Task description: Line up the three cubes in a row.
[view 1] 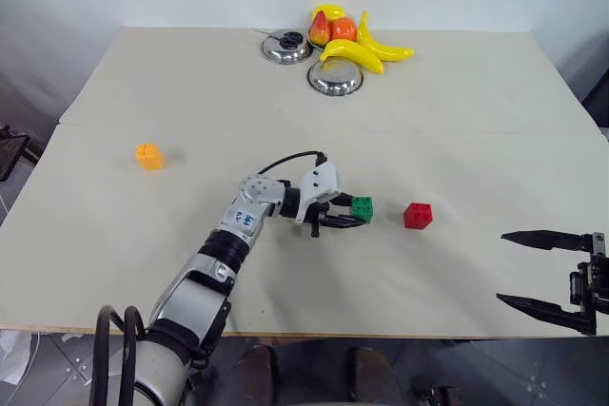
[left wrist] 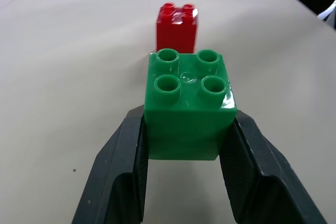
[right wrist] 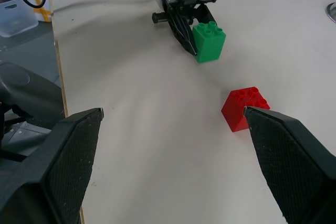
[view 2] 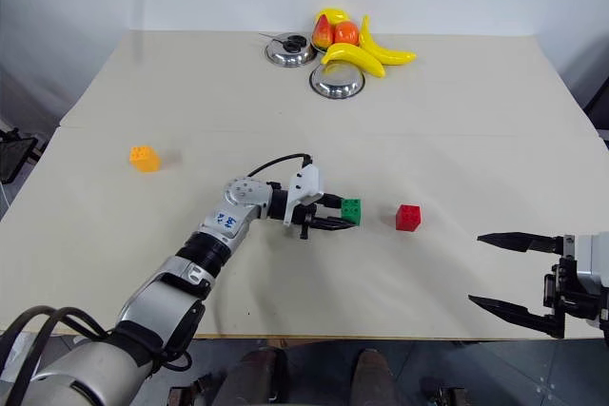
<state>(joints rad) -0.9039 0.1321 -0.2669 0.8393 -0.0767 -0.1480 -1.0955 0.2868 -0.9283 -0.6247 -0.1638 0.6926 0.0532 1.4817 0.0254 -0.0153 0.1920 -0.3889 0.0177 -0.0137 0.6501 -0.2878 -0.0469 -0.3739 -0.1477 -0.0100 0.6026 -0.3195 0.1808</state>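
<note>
The left arm (view 1: 214, 273) is silver-grey metal with black ribbed joint bands and a small blue marking on the forearm. Behind the black fingers (left wrist: 122, 182) sits a white wrist housing (view 1: 319, 184), with a thin black cable (view 1: 285, 159) arching back from it. The right gripper (view 1: 544, 270) has long, tapering, textured black fingers.

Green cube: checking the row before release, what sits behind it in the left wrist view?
The red cube stands just beyond the green cube; its lower front is covered.
</note>
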